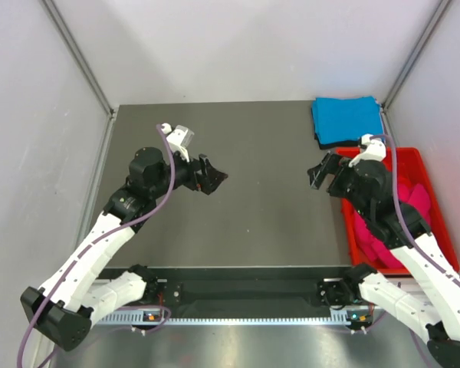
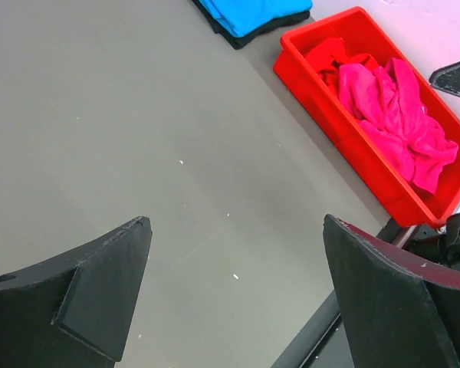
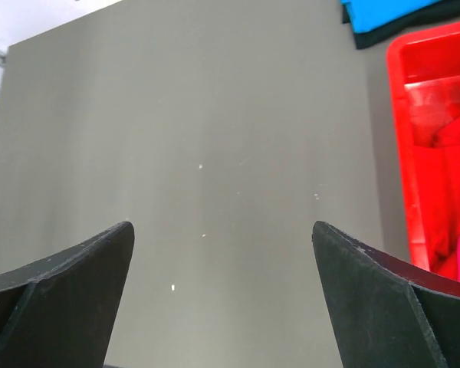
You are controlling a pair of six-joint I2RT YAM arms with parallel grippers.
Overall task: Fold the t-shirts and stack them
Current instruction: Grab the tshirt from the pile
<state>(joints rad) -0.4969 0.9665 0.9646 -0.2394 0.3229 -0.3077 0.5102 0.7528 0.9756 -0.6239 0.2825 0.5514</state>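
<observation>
A folded sky-blue t-shirt [image 1: 345, 119] lies at the table's back right corner on top of a dark folded one; the same blue t-shirt [image 2: 249, 11] shows at the top of the left wrist view. A crumpled pink-magenta t-shirt [image 2: 399, 115] and a red t-shirt [image 2: 326, 55] lie in the red crate [image 1: 423, 165]. My left gripper [image 1: 211, 178] hovers open over the table's left middle, empty. Beside the crate's left wall, my right gripper [image 1: 322, 170] also stands open with nothing between its fingers.
The red crate [image 3: 402, 138] stands along the table's right edge, partly under my right arm. Grey enclosure walls close in the left, back and right sides. The grey tabletop [image 1: 261, 199] stretches between the two grippers.
</observation>
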